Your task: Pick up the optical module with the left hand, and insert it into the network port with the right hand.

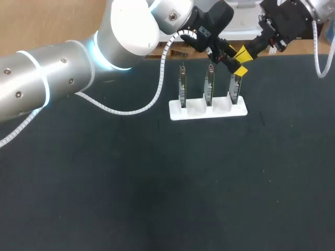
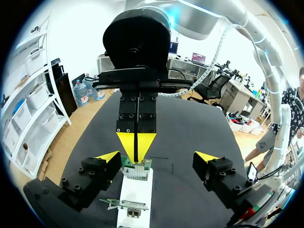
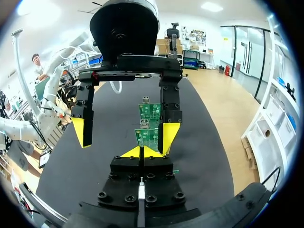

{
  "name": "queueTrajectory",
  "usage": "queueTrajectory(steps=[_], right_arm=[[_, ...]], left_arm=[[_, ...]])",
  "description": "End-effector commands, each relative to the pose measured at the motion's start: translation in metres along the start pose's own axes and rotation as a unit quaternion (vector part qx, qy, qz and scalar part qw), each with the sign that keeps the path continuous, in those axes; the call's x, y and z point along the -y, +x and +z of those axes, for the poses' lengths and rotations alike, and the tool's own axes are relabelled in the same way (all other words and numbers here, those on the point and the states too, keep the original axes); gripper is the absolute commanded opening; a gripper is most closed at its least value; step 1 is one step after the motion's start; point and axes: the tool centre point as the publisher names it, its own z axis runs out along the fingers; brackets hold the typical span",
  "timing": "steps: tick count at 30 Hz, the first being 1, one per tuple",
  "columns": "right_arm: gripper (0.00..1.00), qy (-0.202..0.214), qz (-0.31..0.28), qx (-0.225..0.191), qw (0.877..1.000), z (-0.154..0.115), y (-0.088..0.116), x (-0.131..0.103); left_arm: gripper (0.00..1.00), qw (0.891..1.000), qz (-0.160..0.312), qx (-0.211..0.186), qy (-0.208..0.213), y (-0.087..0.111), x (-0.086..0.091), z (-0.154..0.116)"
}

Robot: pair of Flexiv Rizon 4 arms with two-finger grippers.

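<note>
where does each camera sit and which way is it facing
Head view: fixed above and behind, looking down on the table; left arm comes in from the left, right arm from the upper right.
Left wrist view: on the left wrist, looking along its open left gripper at the white holder, right gripper opposite.
Right wrist view: on the right wrist, facing back over its shut right gripper toward the left gripper.
Shared: both wrist views show both grippers and the green boards.

Robotics lab, shown by black worktop (image 1: 157, 198), cabled left arm (image 1: 47, 78) and right arm (image 1: 320, 9) entering from opposite sides, and white holder (image 1: 208, 110) carrying three upright boards (image 1: 182, 86).
</note>
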Motion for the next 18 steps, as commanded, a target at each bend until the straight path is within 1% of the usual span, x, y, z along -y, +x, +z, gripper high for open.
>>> queueTrajectory(steps=[1,18], right_arm=[[0.00,-0.003,0.001,-0.001,1.000,0.0020,0.0018,0.0022],[0.00,-0.004,0.009,-0.006,1.000,0.0042,0.0089,0.0012]], left_arm=[[1.00,1.000,-0.001,-0.001,-0.001,-0.0001,0.0004,0.0001],[1.00,1.000,-0.001,-0.001,-0.001,-0.0001,0.0004,0.0001]])
